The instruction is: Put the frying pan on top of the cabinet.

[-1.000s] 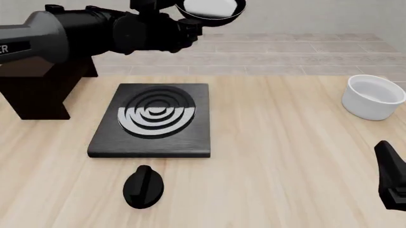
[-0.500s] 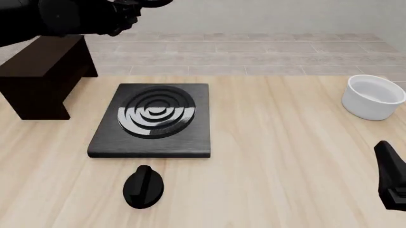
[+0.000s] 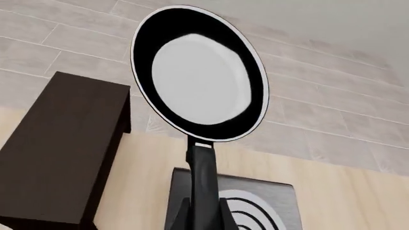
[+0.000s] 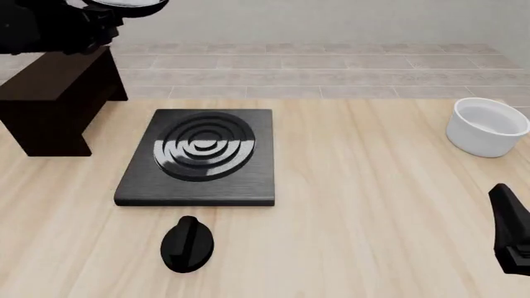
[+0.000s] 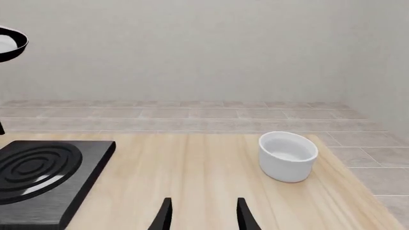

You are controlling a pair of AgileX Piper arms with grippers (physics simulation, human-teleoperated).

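Left gripper (image 3: 203,216) pinching pan (image 3: 199,74) by handle, held high above cabinet (image 4: 51,99) at far-left corner for clearance; right gripper (image 5: 202,214) spread, idle.

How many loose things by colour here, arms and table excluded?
Black: 3 (frying pan, stove plate, knob)
Dark brown: 1 (cabinet)
White: 1 (bowl)
Total: 5

bright, even light | renders sharp – soft shadows | glare on stove plate (image 4: 203,154)
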